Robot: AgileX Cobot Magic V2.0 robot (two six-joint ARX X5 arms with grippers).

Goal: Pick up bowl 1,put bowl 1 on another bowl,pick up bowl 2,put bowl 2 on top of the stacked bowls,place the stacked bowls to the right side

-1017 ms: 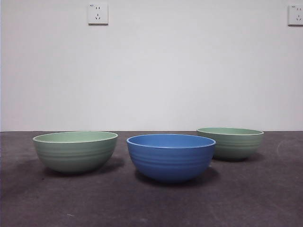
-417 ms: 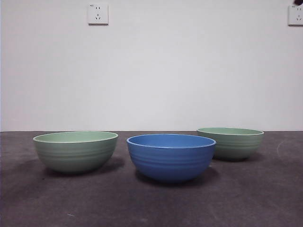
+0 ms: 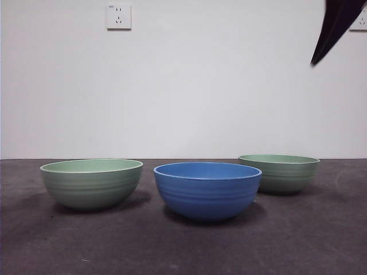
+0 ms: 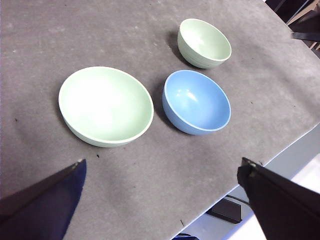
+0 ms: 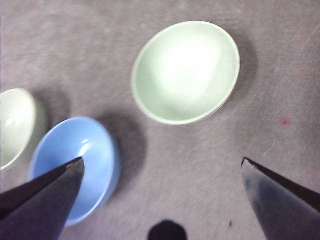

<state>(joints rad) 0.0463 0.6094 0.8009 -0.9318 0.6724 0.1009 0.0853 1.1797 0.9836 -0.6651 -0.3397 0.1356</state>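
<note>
With jaws spread wide and empty, the right gripper (image 5: 161,172) is hovering short of the far green bowl (image 5: 185,71), which is sitting just beside the blue bowl (image 5: 75,165) on the counter (image 5: 210,165), so a misaligned descent risks clipping that neighbour.

right gripper (image 5: 161,167) high above the table (image 5: 200,170), jaws spread wide, nothing between them. Directly below the gap: bare mat. Ahead of it sits a pale green bowl (image 5: 186,71), open from above; off one jaw is the blue bowl (image 5: 75,167), just beside the other green bowl (image 5: 17,125). Gaps between bowls are narrow. left gripper (image 4: 162,172) is also high, jaws wide, all three bowls beyond its tips, bare mat under it.
</note>
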